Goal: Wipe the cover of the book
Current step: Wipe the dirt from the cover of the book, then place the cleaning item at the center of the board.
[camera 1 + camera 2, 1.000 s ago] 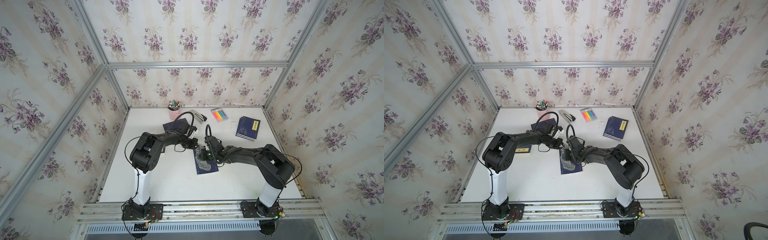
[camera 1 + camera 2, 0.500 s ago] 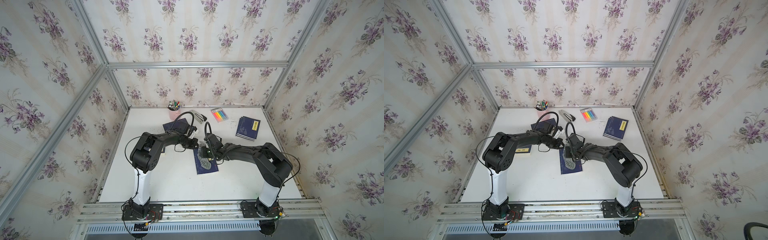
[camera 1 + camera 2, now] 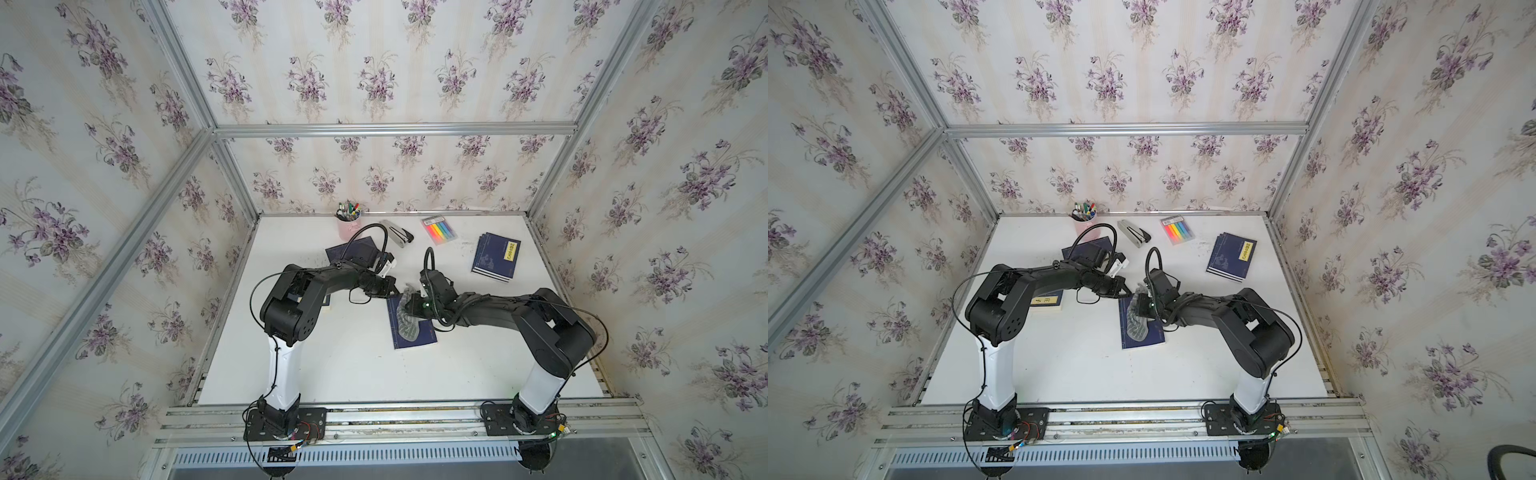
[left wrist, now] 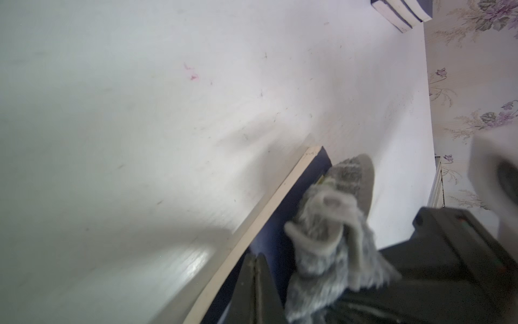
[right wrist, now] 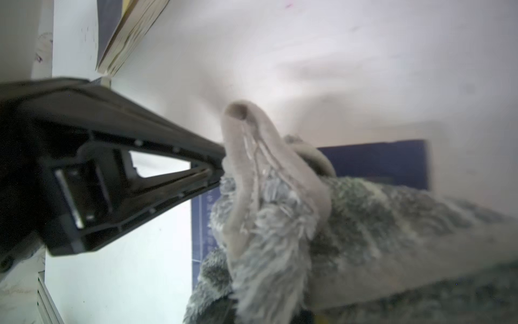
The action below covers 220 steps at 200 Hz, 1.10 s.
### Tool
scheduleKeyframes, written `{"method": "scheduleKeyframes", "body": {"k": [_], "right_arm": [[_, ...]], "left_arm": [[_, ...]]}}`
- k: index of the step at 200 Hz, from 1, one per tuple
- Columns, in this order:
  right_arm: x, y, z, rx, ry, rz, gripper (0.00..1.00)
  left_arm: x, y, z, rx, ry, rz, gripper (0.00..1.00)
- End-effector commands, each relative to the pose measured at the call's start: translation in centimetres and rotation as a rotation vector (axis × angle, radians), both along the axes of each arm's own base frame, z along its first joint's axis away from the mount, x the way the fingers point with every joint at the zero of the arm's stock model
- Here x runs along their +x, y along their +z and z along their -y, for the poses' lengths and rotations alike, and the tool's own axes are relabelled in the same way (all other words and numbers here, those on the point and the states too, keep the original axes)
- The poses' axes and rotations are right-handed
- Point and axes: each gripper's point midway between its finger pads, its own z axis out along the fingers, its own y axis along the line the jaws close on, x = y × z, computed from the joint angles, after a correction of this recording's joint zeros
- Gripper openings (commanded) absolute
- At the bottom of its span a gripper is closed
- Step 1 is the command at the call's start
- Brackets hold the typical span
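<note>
**A:** Where is the book lying?

**B:** The navy book point(image 3: 426, 336) is lying flat near the middle of the white table point(image 3: 353, 374), with its long sides running from 12 to 6 o'clock.

**A:** What is sitting on it?

**B:** A fluffy grey cloth point(image 3: 406, 326) is trailing down the cover's 9 o'clock half. The right gripper point(image 3: 409, 305) is reaching in from 3 o'clock and pinching the bunched end of the cloth.

**A:** And the other arm?

**B:** The left gripper point(image 4: 255, 269) is resting on the cover by its 11 o'clock corner, with its fingers squeezed together and nothing between them.

**A:** What is lying around them?

**B:** Taken from the book, a stack of navy booklets point(image 3: 496, 257) is lying at 2 o'clock. A pack of coloured sticky tabs point(image 3: 439, 230) is lying at 1, a stapler point(image 3: 397, 235) at 12, and a pink pen cup point(image 3: 348, 227) is standing at 11. All of them are well apart from it.
</note>
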Motion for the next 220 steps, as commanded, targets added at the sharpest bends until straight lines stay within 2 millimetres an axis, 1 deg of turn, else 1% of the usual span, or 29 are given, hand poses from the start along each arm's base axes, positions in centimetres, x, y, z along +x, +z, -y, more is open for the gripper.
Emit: {"method": "scheduleKeyframes", "body": {"k": [1,13,35,53,67,75,86,98,106,122,146,166,177,191,198,208,220], "right_arm": [[-0.4,-1.3,2.9,-0.11,-0.051,-0.034,0.0],[-0.3,-1.2,2.9,-0.119,-0.044,-0.031,0.0],[-0.4,-0.6,1.2,-0.102,-0.004,-0.023,0.0],[-1.4,-0.4,-1.5,-0.103,0.059,-0.016,0.0],[-2.5,0.0,-4.4,-0.049,0.124,-0.025,0.0],[-3.1,0.2,-5.6,-0.018,0.149,-0.031,0.0],[-3.8,0.2,-6.7,0.002,0.172,-0.04,0.0],[-4.1,0.1,-6.9,0.012,0.176,-0.046,0.0],[-4.1,0.0,-6.5,0.002,0.166,-0.045,0.0],[-3.8,-0.3,-4.8,-0.022,0.132,-0.043,0.0],[-3.0,-0.4,-0.7,-0.024,0.045,-0.047,0.0],[-3.4,-0.4,2.0,-0.053,0.007,-0.047,0.0],[-4.0,-0.3,2.7,-0.071,0.015,-0.044,0.0],[-5.1,-0.1,2.8,-0.057,0.05,-0.059,0.0],[-5.5,-0.3,3.2,-0.065,0.048,-0.066,0.0],[-5.7,-0.1,4.1,-0.079,0.025,-0.054,0.0],[-5.4,0.2,5.5,-0.078,-0.015,-0.044,0.0]], "left_arm": [[-2.4,-2.9,-2.6,0.152,0.031,-0.113,0.0],[-2.4,-2.8,-2.6,0.151,0.033,-0.113,0.0],[-2.4,-2.9,-2.6,0.152,0.034,-0.115,0.0],[-2.3,-2.9,-2.6,0.151,0.033,-0.114,0.0],[-2.3,-3.0,-2.6,0.152,0.033,-0.115,0.0],[-2.3,-3.0,-2.6,0.154,0.035,-0.115,0.0],[-2.3,-3.0,-2.7,0.156,0.034,-0.113,0.0],[-2.3,-2.9,-2.8,0.157,0.037,-0.112,0.0],[-2.3,-2.9,-2.8,0.156,0.037,-0.114,0.0],[-2.3,-3.0,-2.8,0.156,0.038,-0.115,0.0],[-2.3,-3.0,-2.8,0.159,0.038,-0.113,0.0],[-2.2,-3.1,-2.9,0.163,0.04,-0.115,0.0],[-2.2,-3.3,-2.9,0.164,0.039,-0.117,0.0],[-2.2,-3.3,-2.9,0.164,0.041,-0.117,0.0],[-2.1,-3.2,-2.9,0.166,0.04,-0.115,0.0],[-2.2,-3.2,-2.9,0.167,0.04,-0.114,0.0],[-2.1,-3.1,-3.0,0.169,0.041,-0.108,0.0]]}}
